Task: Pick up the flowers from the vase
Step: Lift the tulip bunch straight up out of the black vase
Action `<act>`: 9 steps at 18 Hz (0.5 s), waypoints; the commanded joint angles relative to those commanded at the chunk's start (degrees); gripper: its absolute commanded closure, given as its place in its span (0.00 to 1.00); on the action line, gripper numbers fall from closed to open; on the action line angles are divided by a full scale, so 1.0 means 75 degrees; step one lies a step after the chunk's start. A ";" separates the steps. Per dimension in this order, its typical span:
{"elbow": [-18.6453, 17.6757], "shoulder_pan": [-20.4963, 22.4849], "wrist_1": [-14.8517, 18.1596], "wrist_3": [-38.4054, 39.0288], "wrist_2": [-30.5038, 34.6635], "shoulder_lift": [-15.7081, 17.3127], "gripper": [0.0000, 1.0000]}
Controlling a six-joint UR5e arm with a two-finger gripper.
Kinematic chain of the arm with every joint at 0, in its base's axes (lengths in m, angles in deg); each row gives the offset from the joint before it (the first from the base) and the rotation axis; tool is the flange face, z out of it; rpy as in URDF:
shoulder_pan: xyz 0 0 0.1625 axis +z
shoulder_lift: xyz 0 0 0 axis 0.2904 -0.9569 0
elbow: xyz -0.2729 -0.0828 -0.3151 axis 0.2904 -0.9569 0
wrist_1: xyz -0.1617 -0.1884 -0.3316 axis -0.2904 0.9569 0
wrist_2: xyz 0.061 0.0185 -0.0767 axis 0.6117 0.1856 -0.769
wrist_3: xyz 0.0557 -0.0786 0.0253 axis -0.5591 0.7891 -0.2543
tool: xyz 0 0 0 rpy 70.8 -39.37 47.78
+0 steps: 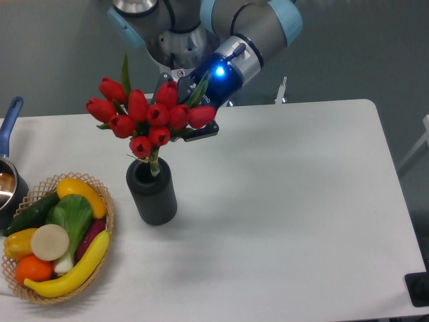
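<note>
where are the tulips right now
The flowers are upper left of centre in the camera view, held by the gripper, stems still dipping into the vase beside the wicker basket.

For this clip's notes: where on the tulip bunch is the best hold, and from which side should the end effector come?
Grip the flowers on the bound stems just under the buds, coming from the rear right, where the end effector sits now. The stems are a slim upright bundle running into the vase, so a sideways pinch suits them; the buds are wide and loose, and the basket crowds the front left.
</note>
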 joint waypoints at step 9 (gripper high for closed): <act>0.0211 0.0176 0.0012 0.0293 -0.0457 -0.0023 0.69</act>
